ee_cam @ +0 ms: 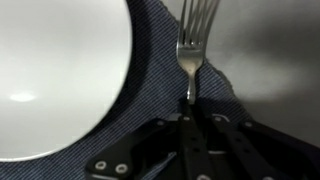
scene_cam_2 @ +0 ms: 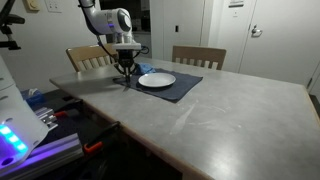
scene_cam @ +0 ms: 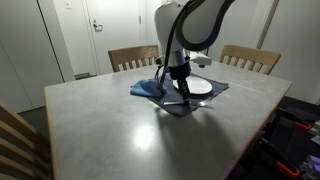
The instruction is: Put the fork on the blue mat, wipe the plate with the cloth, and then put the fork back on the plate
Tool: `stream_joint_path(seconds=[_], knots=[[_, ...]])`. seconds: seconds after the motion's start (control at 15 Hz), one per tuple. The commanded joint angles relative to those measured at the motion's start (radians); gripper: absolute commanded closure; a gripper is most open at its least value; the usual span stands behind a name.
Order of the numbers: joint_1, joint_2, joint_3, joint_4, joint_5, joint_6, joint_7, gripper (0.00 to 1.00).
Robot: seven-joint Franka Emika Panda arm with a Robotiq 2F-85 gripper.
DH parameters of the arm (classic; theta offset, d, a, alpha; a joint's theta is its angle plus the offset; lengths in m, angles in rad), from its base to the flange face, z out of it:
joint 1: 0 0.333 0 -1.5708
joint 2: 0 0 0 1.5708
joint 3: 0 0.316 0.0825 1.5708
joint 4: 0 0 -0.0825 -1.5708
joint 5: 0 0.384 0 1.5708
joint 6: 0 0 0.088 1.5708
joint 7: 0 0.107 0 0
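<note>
In the wrist view the silver fork point(ee_cam: 191, 48) points away from me, its tines over the right edge of the blue mat point(ee_cam: 150, 70). Its thin handle runs down between the fingertips of my gripper point(ee_cam: 190, 112), which is shut on it. The white plate point(ee_cam: 50, 70) lies on the mat just left of the fork and has nothing on it. I cannot tell whether the fork rests on the mat or hangs just above it. In both exterior views my gripper point(scene_cam: 182, 90) point(scene_cam_2: 127, 70) reaches down beside the plate point(scene_cam: 201, 86) point(scene_cam_2: 157, 79). The bright-blue cloth point(scene_cam: 147, 88) lies crumpled at the mat's point(scene_cam: 192, 103) other side.
The mat point(scene_cam_2: 182, 88) lies on a large grey table point(scene_cam: 120, 130). Wooden chairs point(scene_cam: 133, 58) point(scene_cam: 250, 58) stand along its far side, and another chair back point(scene_cam: 15, 140) is at the near corner. Doors and a wall are behind.
</note>
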Motion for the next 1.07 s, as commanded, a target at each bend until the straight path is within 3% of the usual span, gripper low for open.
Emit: stream_joint_path(seconds=[0.0, 0.47, 1.0], knots=[[-0.021, -0.027, 0.015, -0.008, 0.016, -0.029, -0.033, 0.97], [-0.031, -0.067, 0.007, -0.018, -0.002, -0.035, -0.055, 0.97], [-0.109, -0.108, -0.015, -0.035, -0.064, 0.055, -0.235, 0.97]])
